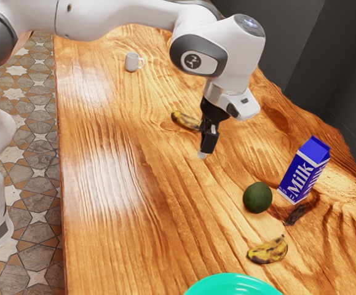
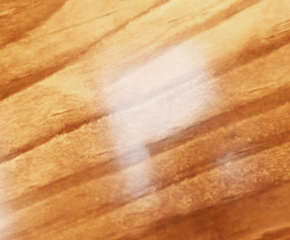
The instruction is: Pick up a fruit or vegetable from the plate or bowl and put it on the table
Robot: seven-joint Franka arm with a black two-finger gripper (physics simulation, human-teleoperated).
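In the exterior view, take the dark green fruit point(image 1: 257, 198) as your landmark; it rests on the wooden table point(image 1: 116, 196). Your gripper point(image 1: 205, 151) points down above the table, up and toward the exterior view's left from that fruit. You cannot tell here whether its fingers are released or clenched. The milk carton point(image 1: 303, 171) stands upright near the landmark, on its exterior-view right, with a dark slender shape point(image 1: 296, 214) just beside the fruit on that same side. The spotted banana point(image 1: 268, 251) lies on the table below the landmark in the view, and past it from there you have the teal dish point(image 1: 233, 277), cut off by the lower edge. Well apart from the landmark, up and leftward, you see the other banana point(image 1: 184, 119), partly behind the gripper, and farther that way the white mug point(image 1: 131, 62). So you have these three fruits on the table; which one the task means, you cannot tell.

In the wrist view, you see the table's slanting wood grain with pale, glossy patches.
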